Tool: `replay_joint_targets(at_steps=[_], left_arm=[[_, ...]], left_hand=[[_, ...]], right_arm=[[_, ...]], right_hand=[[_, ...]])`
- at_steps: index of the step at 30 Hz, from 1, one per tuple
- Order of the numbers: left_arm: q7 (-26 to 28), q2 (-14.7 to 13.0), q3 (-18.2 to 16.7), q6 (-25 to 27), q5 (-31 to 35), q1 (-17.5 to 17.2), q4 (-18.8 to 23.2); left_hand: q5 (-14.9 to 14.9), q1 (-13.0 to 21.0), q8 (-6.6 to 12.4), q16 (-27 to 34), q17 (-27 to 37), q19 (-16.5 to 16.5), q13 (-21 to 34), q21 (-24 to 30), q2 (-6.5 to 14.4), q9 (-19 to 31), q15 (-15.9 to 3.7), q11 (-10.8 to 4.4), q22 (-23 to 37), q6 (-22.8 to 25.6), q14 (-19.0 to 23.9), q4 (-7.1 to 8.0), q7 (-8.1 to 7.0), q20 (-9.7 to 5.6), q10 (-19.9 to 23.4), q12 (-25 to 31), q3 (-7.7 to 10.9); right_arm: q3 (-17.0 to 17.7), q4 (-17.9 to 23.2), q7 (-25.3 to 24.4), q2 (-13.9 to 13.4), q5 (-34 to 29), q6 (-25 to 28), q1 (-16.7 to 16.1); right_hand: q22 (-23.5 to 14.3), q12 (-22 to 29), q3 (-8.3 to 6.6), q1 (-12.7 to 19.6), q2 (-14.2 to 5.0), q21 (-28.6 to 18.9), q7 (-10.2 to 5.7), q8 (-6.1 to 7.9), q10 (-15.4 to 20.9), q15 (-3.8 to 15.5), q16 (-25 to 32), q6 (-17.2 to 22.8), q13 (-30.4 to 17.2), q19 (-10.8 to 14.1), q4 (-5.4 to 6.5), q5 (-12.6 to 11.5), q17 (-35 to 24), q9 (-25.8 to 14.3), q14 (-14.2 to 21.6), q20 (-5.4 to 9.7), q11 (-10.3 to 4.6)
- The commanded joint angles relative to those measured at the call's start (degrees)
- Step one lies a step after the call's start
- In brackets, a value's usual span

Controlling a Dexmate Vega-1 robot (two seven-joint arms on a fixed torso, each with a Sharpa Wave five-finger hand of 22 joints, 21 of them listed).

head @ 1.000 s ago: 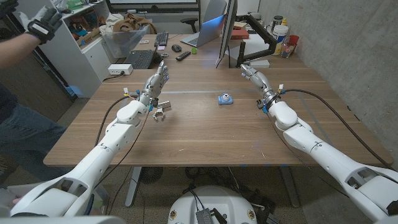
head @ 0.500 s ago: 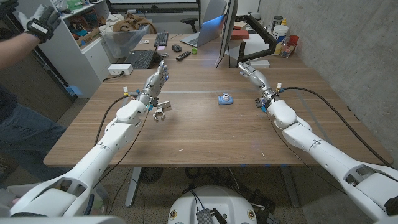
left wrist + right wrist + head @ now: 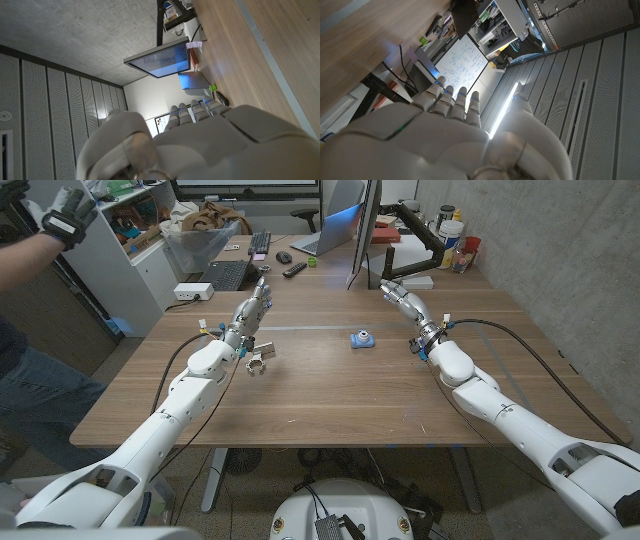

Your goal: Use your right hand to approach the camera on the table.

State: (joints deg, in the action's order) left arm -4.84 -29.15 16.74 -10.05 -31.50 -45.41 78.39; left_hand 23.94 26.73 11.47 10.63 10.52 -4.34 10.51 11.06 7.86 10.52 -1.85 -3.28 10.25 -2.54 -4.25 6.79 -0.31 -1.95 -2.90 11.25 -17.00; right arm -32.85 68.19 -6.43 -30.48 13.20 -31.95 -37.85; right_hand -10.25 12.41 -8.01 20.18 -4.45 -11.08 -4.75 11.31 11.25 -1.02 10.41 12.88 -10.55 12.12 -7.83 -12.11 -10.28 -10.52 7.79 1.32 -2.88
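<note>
Sitting alone near the middle of the wooden table (image 3: 330,395), the small blue toy-like camera (image 3: 362,339) lies apart from the robot's right hand (image 3: 400,297), which hovers empty beyond and to its right, fingers extended and loosely apart. To close in cleanly, that hand should likely swing leftward and descend toward the camera without knocking it. One camera and two robot hands are in view; the left hand (image 3: 253,309), also empty with fingers outstretched, is raised over the table's far left.
</note>
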Motion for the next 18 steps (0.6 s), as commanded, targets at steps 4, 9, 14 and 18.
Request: replay_joint_targets(at_steps=[4,9,14,18], left_arm=[[-0.21,-0.2,-0.04,-0.16,-0.1,-0.13,-0.06],[-0.35,-0.27,-0.15,-0.29,-0.18,-0.11,-0.21],[-0.27,-0.43,-0.24,-0.32,-0.11,-0.16,0.01],[-0.23,-0.63,-0.21,-0.24,0.03,-0.19,0.13]], left_hand=[[-0.07,0.78,0.29,0.32,0.1,-0.64,0.32,0.36,0.03,0.14,-0.33,-0.54,0.18,0.35,0.17,0.08,0.03,-0.01,0.41,0.28,-0.26],[-0.08,0.8,0.32,0.31,0.1,-0.6,0.32,0.38,0.03,0.15,-0.31,-0.52,0.18,0.46,0.18,0.09,0.05,0.04,0.45,0.29,-0.27],[-0.1,0.81,0.34,0.3,0.1,-0.73,0.32,0.35,0.05,0.15,-0.33,-0.52,0.18,0.59,0.2,0.1,-0.05,0.24,0.49,0.29,-0.27],[-0.12,0.83,0.33,0.3,0.1,-0.6,0.32,0.41,0.05,0.15,-0.37,-0.54,0.18,0.63,0.23,0.11,-0.07,0.03,0.58,0.32,-0.27]], right_arm=[[-0.87,-0.87,-1.79,0.18,-4.4,-1.51,1.07],[-1.48,-0.93,-2.01,-0.05,-6.66,-1.85,1.87],[-1.9,-1.18,-1.42,-0.05,-7.31,-2.09,2.38],[-2.12,-0.93,-1.69,-0.12,-8.22,-1.83,2.5]], right_hand=[[-0.17,0.0,-0.16,0.89,0.15,-0.35,-1.0,0.29,0.63,-0.56,0.44,0.55,-0.05,0.35,-0.38,-0.44,-0.15,-0.26,0.36,-0.56,-0.45],[-0.17,0.1,-0.13,0.95,0.27,-0.33,-1.4,0.39,0.93,-0.65,0.44,0.92,-0.06,0.3,-0.39,-0.46,-0.16,-0.26,0.42,-0.74,-0.65],[-0.18,0.17,-0.32,1.07,-0.1,-0.31,-1.99,0.52,1.21,-0.85,0.57,1.48,-0.05,0.24,-0.27,-0.56,-0.22,-0.27,0.81,-1.27,-0.82],[-0.18,0.16,-0.25,1.05,0.07,-0.29,-2.22,0.56,1.24,-1.07,0.59,1.72,-0.06,0.18,-0.28,-0.58,-0.23,-0.26,0.96,-1.62,-0.81]])
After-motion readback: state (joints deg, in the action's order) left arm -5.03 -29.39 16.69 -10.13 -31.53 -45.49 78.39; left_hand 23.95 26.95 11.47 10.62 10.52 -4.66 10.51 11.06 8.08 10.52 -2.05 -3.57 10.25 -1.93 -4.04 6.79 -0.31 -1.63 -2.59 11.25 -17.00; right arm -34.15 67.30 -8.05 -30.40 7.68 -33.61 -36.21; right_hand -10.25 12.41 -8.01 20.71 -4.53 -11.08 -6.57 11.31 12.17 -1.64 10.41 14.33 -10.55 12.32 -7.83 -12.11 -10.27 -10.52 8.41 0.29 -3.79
